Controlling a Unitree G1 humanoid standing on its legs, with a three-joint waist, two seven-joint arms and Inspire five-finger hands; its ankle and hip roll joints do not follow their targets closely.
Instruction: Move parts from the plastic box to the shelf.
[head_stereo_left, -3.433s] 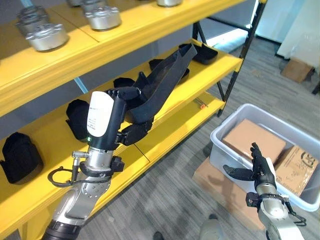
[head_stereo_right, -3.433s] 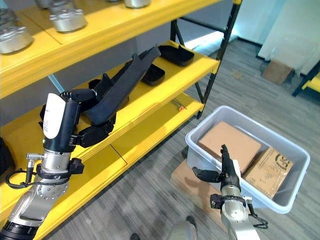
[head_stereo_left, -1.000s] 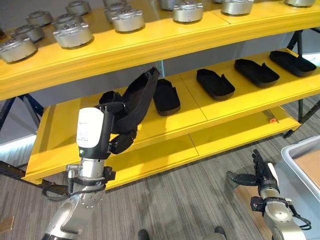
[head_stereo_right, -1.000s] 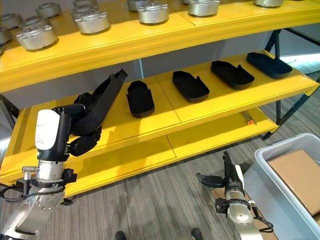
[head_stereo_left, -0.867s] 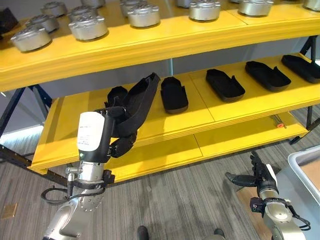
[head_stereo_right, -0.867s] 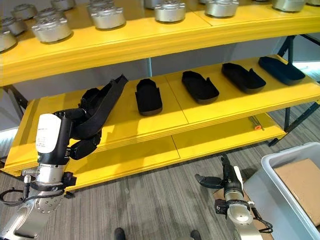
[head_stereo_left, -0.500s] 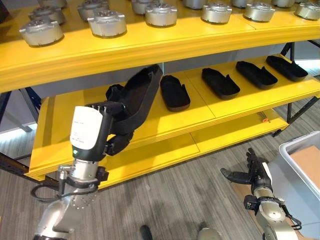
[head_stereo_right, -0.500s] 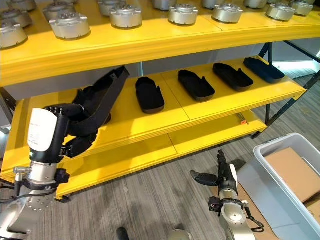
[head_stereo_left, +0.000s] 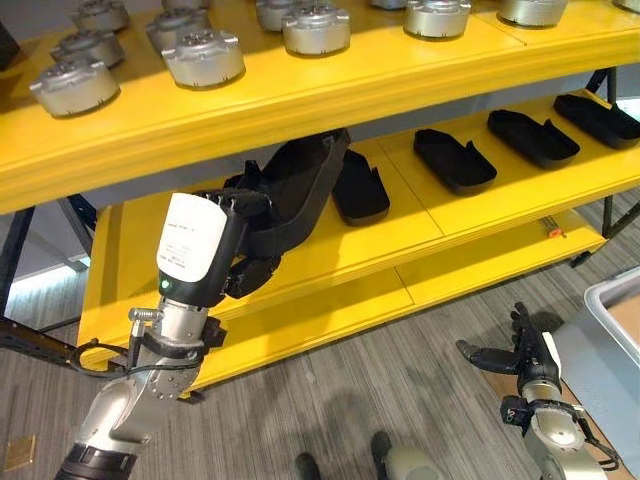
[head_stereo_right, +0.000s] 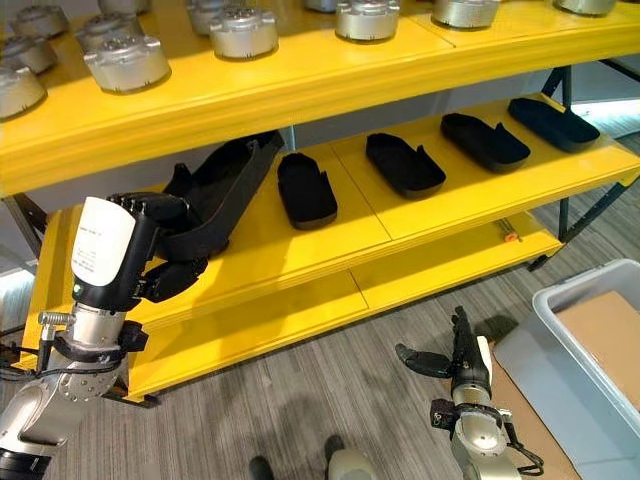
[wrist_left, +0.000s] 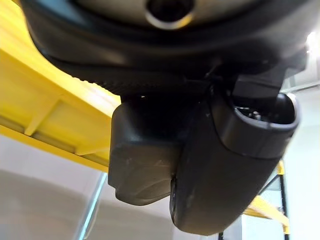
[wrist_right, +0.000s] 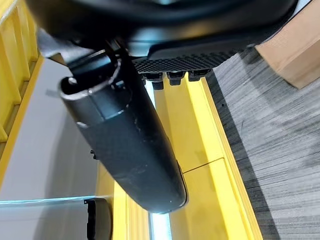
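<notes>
Parts of black moulded plastic are what we handle, and one long part (head_stereo_left: 295, 190) sits in our left hand (head_stereo_left: 240, 225), fingers curled over its near end and the thumb under it. We hold it tilted, its far end raised under the top board's edge, above the left stretch of the shelf (head_stereo_left: 420, 215), the middle yellow board. In the left wrist view we see the thumb (wrist_left: 235, 165) against the dark underside of that part. Just behind our fingers, a second black part (head_stereo_right: 190, 185) lies on the board, mostly hidden by the held one.

Further along the same board we see four more black parts in a row, well apart from each other: one (head_stereo_left: 360, 187) just beside the raised end of the held part, then one (head_stereo_left: 455, 160), another (head_stereo_left: 532, 137), and the last (head_stereo_left: 600, 118) at the far right.

On the top board (head_stereo_left: 330, 85) stand round silver metal castings (head_stereo_left: 203, 57).

Our right hand (head_stereo_right: 452, 358) hangs low over the grey floor (head_stereo_left: 400, 370), holding nothing, fingers straight and thumb spread. Just to its right stands the grey box (head_stereo_right: 580, 350) with a brown carton (head_stereo_right: 605, 335) inside. A lower yellow board (head_stereo_left: 470, 265) runs beneath the middle one.
</notes>
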